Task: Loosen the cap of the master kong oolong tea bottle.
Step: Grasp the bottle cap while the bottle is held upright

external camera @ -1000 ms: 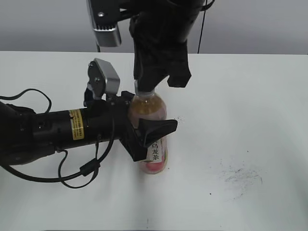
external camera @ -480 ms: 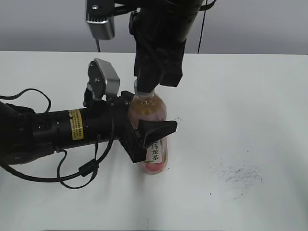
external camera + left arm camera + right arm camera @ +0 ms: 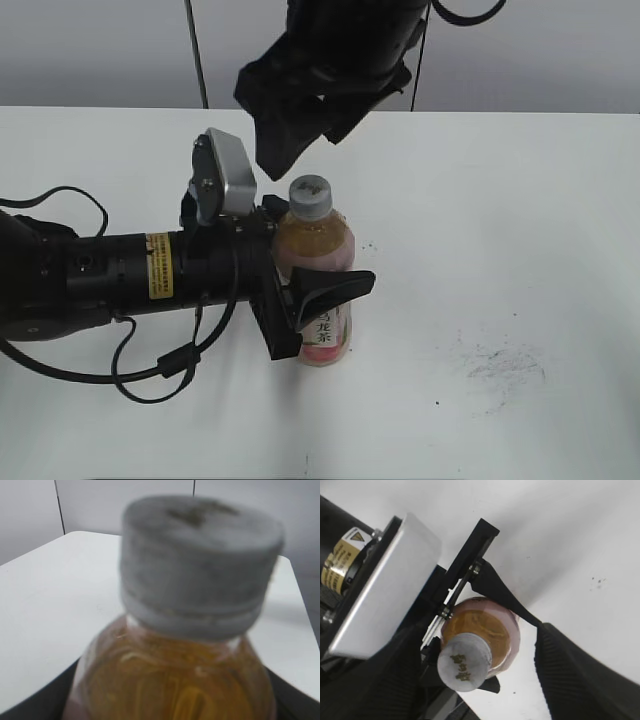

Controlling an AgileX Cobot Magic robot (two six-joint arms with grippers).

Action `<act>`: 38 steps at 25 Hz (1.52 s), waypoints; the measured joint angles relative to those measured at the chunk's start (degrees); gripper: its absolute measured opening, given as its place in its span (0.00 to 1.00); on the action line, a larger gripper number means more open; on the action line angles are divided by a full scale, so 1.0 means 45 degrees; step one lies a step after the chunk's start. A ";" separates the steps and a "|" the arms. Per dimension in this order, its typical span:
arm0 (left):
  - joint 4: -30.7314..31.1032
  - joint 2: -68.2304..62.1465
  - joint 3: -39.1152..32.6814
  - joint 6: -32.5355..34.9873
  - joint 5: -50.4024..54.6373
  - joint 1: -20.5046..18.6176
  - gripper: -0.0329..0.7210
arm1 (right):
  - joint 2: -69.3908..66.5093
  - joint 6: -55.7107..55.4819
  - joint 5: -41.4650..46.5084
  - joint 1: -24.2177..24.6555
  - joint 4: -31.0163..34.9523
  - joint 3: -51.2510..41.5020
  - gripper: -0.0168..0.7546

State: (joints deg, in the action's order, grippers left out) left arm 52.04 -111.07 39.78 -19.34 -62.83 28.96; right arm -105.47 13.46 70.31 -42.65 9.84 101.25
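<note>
The master kong oolong tea bottle (image 3: 318,290) stands upright near the middle of the white table (image 3: 520,230), clamped by the arm lying in from the left.

From the left, a black arm stretches flat across the table with a loose cable (image 3: 150,370) curling beside it and a silver camera block (image 3: 225,178) on its wrist. The left gripper (image 3: 312,300) is clamped on the bottle's labelled body, one finger (image 3: 335,286) crossing the front just above the pink-and-white label. The cap (image 3: 309,195) sits on the neck, grey-white with a dark mark on top, and nothing touches it. Above and a little to the left hangs the right gripper (image 3: 290,125), clear of the cap; in the right wrist view its dark fingers (image 3: 580,675) stand spread wide on either side of the bottle. To the right, a patch of dark scuffs (image 3: 500,365) marks the tabletop.
</note>
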 joint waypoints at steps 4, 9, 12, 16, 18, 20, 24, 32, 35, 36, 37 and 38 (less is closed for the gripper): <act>0.0000 0.0000 0.0000 0.0024 0.0000 0.0000 0.64 | 0.0184 -0.1263 -0.0040 0.0000 0.0041 -0.0733 0.70; 0.0000 0.0000 0.0000 0.0024 0.0000 0.0000 0.64 | 0.0534 -0.1715 -0.0040 0.0000 0.0041 -0.1385 0.70; 0.0000 0.0000 0.0000 0.0024 -0.0014 0.0000 0.64 | 0.0533 -0.1788 -0.0040 0.0000 0.0236 -0.1409 0.70; 0.0000 0.0000 0.0000 0.0024 -0.0014 0.0000 0.64 | 0.0443 -0.1832 -0.0040 0.0000 0.0491 -0.1409 0.70; 0.0000 0.0000 0.0000 0.0024 -0.0014 0.0000 0.64 | 0.0378 -0.1832 -0.0040 0.0000 0.0586 -0.1414 0.70; 0.0000 0.0000 0.0000 0.0024 -0.0014 0.0000 0.64 | 0.0350 -0.1832 -0.0040 0.0000 0.0696 -0.1424 0.67; 0.0000 0.0000 0.0000 0.0024 -0.0014 0.0000 0.64 | 0.0338 -0.1832 -0.0040 0.0000 0.0727 -0.1424 0.60; 0.0000 0.0000 0.0000 0.0024 -0.0014 0.0000 0.64 | 0.0338 -0.1832 -0.0040 0.0000 0.0727 -0.1424 0.58; 0.0000 0.0000 0.0000 0.0024 -0.0014 0.0000 0.64 | 0.0338 -0.1796 -0.0040 0.0000 0.0727 -0.1424 0.58; 0.0000 0.0000 0.0000 0.0024 -0.0014 0.0000 0.64 | 0.0325 -0.1769 -0.0040 0.0000 0.0727 -0.1424 0.58; 0.0000 0.0000 0.0000 0.0024 -0.0014 0.0000 0.64 | 0.0300 -0.1742 -0.0040 0.0000 0.0727 -0.1424 0.58; 0.0000 0.0000 0.0000 0.0024 -0.0014 0.0000 0.64 | 0.0278 -0.1712 -0.0040 0.0000 0.0727 -0.1424 0.58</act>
State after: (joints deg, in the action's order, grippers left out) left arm 52.04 -111.07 39.78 -19.24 -62.89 28.96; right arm -104.23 5.75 70.13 -42.65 13.11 94.84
